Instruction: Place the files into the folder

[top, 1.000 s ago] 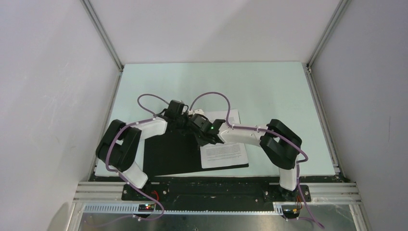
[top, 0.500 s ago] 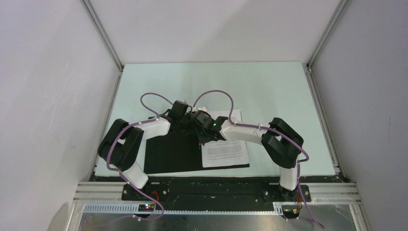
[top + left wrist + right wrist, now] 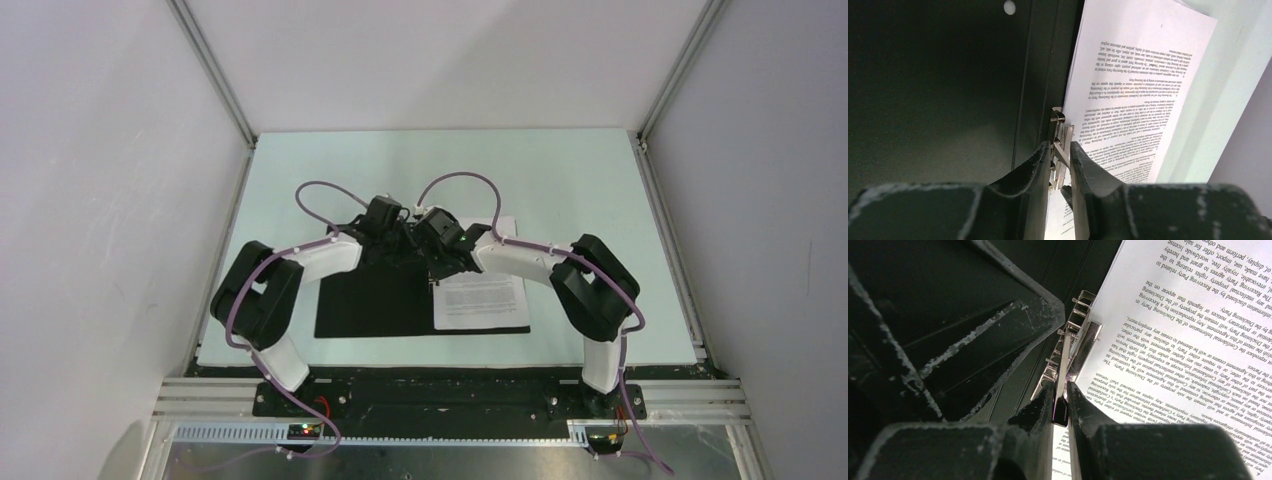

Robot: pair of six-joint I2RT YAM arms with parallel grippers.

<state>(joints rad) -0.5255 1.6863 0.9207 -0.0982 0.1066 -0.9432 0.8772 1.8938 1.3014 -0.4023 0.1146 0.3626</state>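
Note:
The folder lies open on the table with its black inside up. The files, white printed sheets, lie on its right half. At the spine stands the metal clip, its lever raised. My left gripper is shut on that lever. From the other side my right gripper is shut on the lever's black-tipped end. In the top view both grippers meet over the spine, left gripper, right gripper. The files lie just right of the clip.
The pale green table top stretches behind and to the right of the folder. White walls with metal corner rails enclose it on three sides. The left gripper's black body fills the left of the right wrist view.
The folder and files have slid right and turned square to the table edge. Both grippers moved right and a little farther back together, still at the clip.

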